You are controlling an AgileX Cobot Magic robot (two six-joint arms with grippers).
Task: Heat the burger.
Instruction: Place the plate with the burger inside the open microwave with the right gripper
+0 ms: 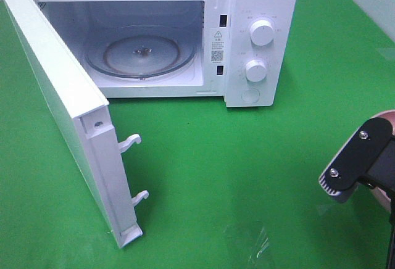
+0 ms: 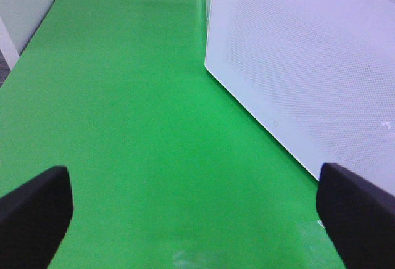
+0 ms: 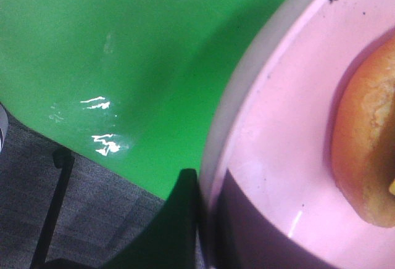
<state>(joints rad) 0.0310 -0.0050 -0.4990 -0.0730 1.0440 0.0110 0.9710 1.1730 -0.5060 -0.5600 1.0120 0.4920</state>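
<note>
The burger shows only as a golden-brown bun edge, resting on a pink plate. My right gripper is shut on the plate's rim, one finger outside and one inside it. From the high camera this gripper hangs at the far right edge, with a sliver of the plate behind it; the burger is hidden there. My left gripper is open with nothing between its fingers, low over the green cloth beside the outer face of the microwave door. The high camera does not show it.
The white microwave stands at the back with its door swung wide open to the left. Its glass turntable is bare. Green cloth covers the table; the table edge and grey floor lie close to the plate.
</note>
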